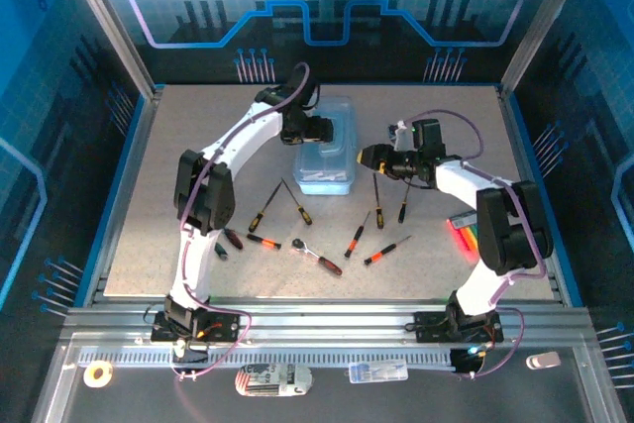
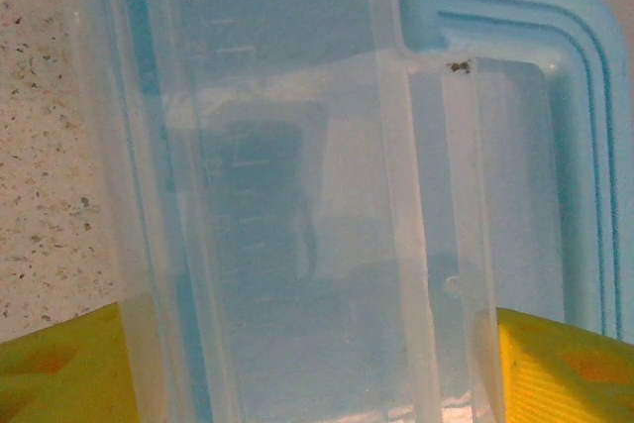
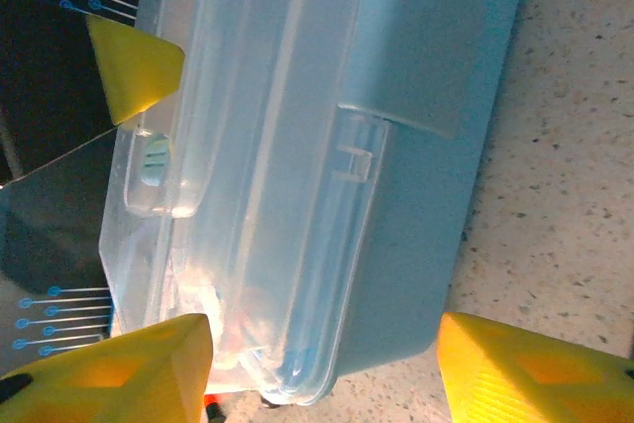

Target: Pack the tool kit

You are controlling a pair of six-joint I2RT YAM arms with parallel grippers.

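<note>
Nearest, screwdrivers [image 1: 265, 207] and a ratchet wrench [image 1: 317, 257] lie loose on the bench [image 1: 426, 274]. Beyond them sits the box [image 1: 329, 170], lid down, both arms crowding it: right pincer [image 3: 322, 373] apart just off its right side, left pincer [image 2: 312, 373] apart astride it, perhaps touching.

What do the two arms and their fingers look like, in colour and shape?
The left arm and the right arm both have white links and black joints, with a thin purple cable looping alongside. The fingers are yellow, wedge-shaped pads.
</note>
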